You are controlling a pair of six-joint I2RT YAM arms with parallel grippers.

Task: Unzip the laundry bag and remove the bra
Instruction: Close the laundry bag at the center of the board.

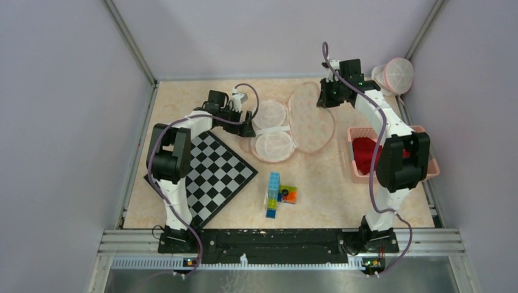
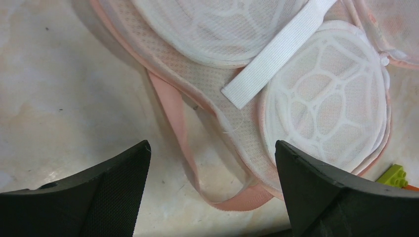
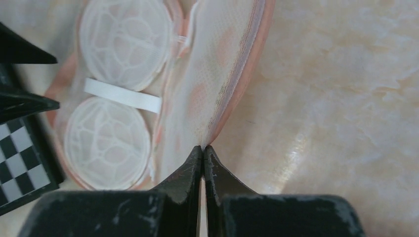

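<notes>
The pink mesh laundry bag [image 1: 272,131] lies open in the middle of the table. Its base half holds two white lattice cups [image 2: 326,103] crossed by a white elastic band [image 2: 279,49]. My right gripper [image 3: 203,148] is shut on the far edge of the bag's open lid [image 3: 222,74], by the zip; it also shows in the top view [image 1: 322,97]. My left gripper [image 2: 211,148] is open just above the table at the bag's left edge [image 1: 247,128], over a pink strap loop [image 2: 247,200]. I cannot tell whether that loop belongs to the bra or the bag. No bra shows clearly.
A chessboard [image 1: 214,171] lies to the left of the bag. Toy blocks [image 1: 278,192] sit near the front centre. A pink basket [image 1: 421,165] with a red item stands at the right. A round pink-and-white mesh case [image 1: 397,74] is at the back right.
</notes>
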